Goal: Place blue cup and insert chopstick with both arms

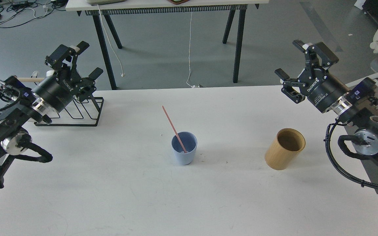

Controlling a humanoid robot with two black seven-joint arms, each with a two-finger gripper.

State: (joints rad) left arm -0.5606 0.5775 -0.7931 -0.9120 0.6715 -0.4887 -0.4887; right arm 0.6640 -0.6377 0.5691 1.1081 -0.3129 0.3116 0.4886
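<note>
The pale blue cup (184, 148) stands upright near the middle of the white table (143, 196). The pink chopstick (172, 126) stands in the cup, leaning up and to the left. My left gripper (83, 59) is open and empty, raised above the table's back left edge, far from the cup. My right gripper (299, 62) is open and empty, raised above the back right edge, far from the cup.
A tan wooden cylinder (284, 148) stands to the right of the cup. A black wire rack (77, 113) with a pale wooden rod (28, 79) sits at the back left under my left arm. Another table's legs (103, 39) stand beyond.
</note>
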